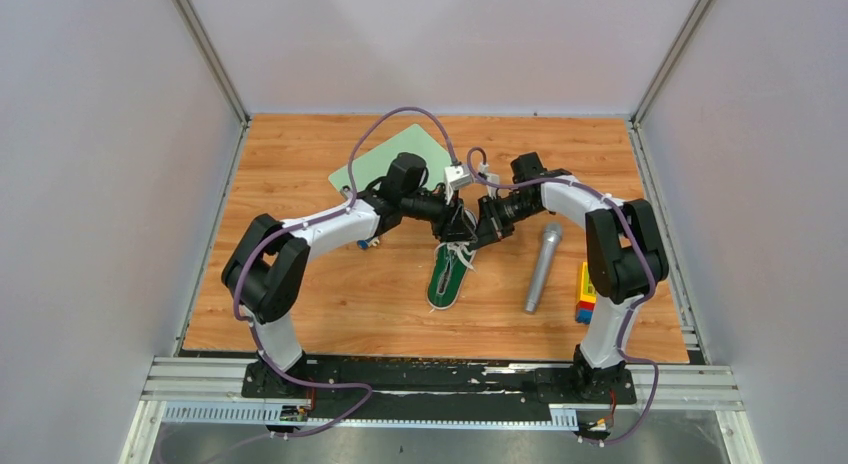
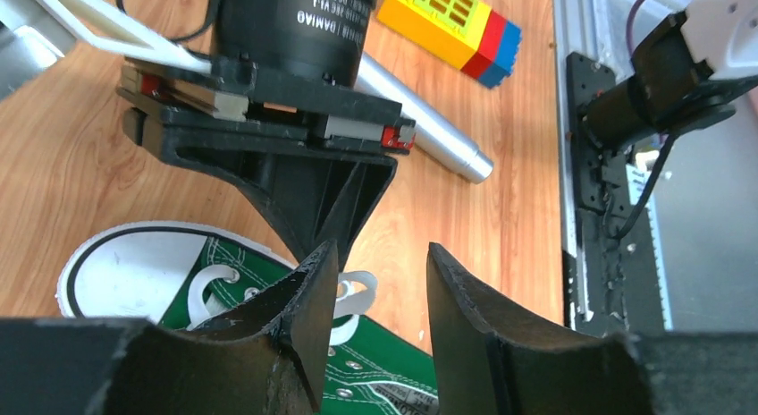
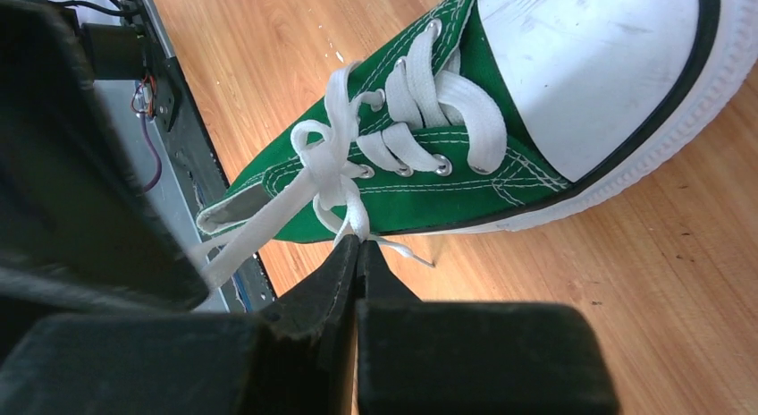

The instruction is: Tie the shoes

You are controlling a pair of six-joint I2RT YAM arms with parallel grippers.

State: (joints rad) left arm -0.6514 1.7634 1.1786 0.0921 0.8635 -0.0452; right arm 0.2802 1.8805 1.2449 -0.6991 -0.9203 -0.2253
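The green sneaker [image 1: 446, 277] with a white sole lies mid-table, heel toward the arm bases. Both grippers meet over its laced part. My right gripper [image 3: 357, 241] is shut on a strand of the white lace [image 3: 332, 169], pinched just beside the shoe's side [image 3: 429, 196]; another strand runs off to the left. My left gripper [image 2: 380, 249] is open, with nothing between its fingers. It hovers over the shoe's eyelets [image 2: 384, 366], with a lace loop [image 2: 362, 288] just behind its left finger. The white toe cap [image 2: 134, 276] shows at left.
A grey microphone [image 1: 541, 267] lies right of the shoe. A yellow, red and blue toy block [image 1: 585, 293] sits further right. A pale green mat [image 1: 385, 159] lies at the back. The right gripper's black body [image 2: 295, 160] hangs close in front of the left wrist camera.
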